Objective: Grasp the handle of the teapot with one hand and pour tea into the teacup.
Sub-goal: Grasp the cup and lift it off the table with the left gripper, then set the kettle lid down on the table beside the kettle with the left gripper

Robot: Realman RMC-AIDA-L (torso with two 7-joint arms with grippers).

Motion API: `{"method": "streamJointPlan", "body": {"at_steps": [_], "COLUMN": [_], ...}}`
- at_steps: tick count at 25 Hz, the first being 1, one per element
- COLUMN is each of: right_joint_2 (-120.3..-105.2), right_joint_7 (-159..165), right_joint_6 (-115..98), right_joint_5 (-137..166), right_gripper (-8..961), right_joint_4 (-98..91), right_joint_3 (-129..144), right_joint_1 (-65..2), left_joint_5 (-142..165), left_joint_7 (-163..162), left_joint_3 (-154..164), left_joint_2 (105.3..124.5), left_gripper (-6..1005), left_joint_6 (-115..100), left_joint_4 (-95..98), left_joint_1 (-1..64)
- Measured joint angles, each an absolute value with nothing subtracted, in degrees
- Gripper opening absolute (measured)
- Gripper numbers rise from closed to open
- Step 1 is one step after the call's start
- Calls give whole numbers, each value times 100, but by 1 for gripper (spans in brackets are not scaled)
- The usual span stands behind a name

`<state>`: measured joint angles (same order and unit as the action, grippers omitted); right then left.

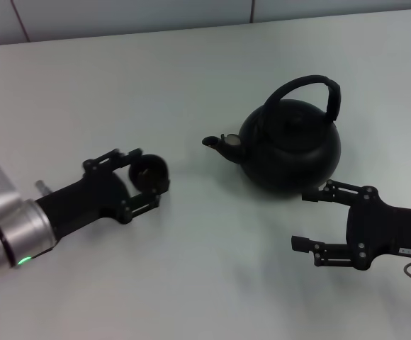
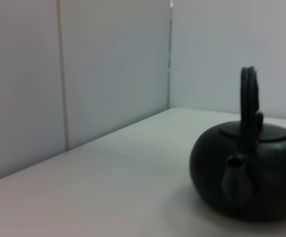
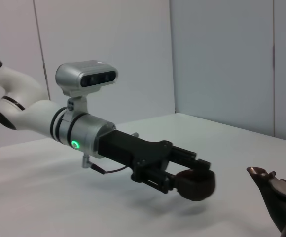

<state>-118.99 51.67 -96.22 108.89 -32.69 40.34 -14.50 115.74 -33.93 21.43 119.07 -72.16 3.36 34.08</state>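
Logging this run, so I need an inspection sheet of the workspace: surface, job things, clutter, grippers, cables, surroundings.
Surface: white table, bare where visible.
Job things: teapot upright, spout toward the robot's left, handle arched over the top and ungrasped; teacup held left of the spout. Tea: none seen.
Clutter: nothing seen.
Grippers: left gripper shut on the teacup; right gripper open, low beside the teapot's near right side.
Cables: thin wire under the left wrist.
Surroundings: pale panelled wall behind the table.
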Motion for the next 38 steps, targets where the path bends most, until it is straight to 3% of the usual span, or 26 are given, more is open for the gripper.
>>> {"method": "streamJointPlan", "body": {"at_steps": [8,38], "right_joint_2": [-11904,-11908], "right_joint_7": [5167,5158], "right_joint_6": [-9628,-9606], "right_joint_5": [10889,10889], "right_gripper": [817,816], "right_joint_4": [-3260,-3243], "right_joint_3": [4034,4034], "right_joint_1": [-1450,-1468], "left_joint_5": [11582,11609], "left_joint_7": [-3353,-2617], "left_joint_3": [2145,1960], "left_joint_2": [11913,11916], "left_gripper": [714,736], "left_joint_6": [-6958,-6336], "left_joint_4": [-18,-518], "left_joint_1": [3746,3823]}}
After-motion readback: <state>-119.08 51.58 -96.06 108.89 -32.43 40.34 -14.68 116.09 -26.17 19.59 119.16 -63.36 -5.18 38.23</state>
